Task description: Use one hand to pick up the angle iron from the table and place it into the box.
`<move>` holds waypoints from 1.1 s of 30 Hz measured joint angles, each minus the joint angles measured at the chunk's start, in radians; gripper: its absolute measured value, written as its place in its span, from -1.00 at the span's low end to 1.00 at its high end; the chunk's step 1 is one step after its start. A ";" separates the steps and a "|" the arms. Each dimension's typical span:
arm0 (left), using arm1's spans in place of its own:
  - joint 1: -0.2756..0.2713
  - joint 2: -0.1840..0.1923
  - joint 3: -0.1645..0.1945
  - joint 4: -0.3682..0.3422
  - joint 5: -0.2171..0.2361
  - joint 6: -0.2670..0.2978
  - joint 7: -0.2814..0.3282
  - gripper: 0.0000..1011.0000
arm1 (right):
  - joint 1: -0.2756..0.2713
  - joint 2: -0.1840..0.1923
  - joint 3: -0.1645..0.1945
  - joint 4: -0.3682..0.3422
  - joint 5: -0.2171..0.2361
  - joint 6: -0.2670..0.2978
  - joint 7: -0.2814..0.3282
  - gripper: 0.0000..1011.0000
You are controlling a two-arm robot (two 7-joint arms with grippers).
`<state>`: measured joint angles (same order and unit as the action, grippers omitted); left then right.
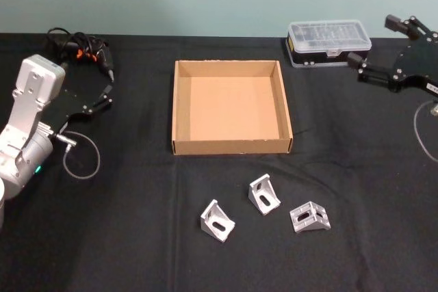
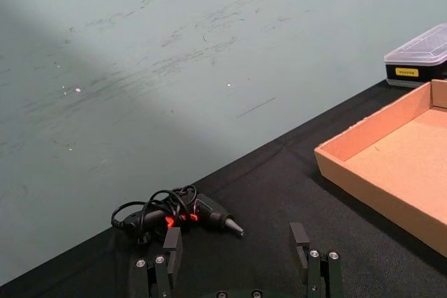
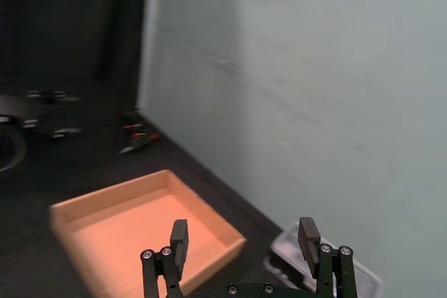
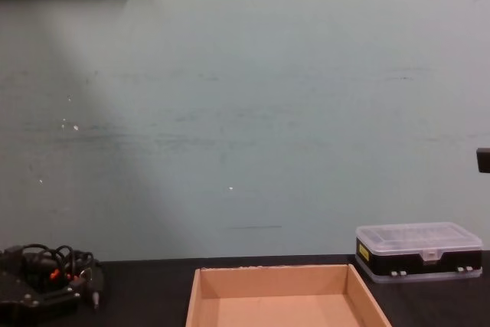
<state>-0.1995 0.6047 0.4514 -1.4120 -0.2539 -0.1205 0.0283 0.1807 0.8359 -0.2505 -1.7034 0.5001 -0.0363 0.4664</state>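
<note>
On the table [image 1: 137, 258], just before the box [image 1: 233, 146], three angle irons [image 1: 263, 194] lay apart; left gripper [image 2: 236, 236] and right gripper [image 3: 242, 232] stood wide open, empty, well away; you were best advised to straddle one flange of the rightmost angle iron [image 1: 310, 216] squarely before closing.
</note>
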 joint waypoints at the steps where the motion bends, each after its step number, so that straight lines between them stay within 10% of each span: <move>1: 0.000 0.000 0.000 0.000 0.000 0.000 0.000 0.98 | 0.006 0.006 -0.001 -0.001 0.005 0.005 0.021 0.99; 22: 0.000 0.000 0.000 0.000 0.000 0.000 0.000 0.98 | 0.210 0.048 -0.223 0.123 0.060 0.122 0.520 0.99; 33: 0.000 0.000 0.000 0.000 0.000 0.000 0.000 0.98 | 0.280 0.053 -0.332 0.161 0.025 0.140 0.653 0.99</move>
<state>-0.1995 0.6047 0.4513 -1.4120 -0.2538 -0.1205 0.0283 0.4607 0.8887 -0.5828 -1.5429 0.5252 0.1036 1.1192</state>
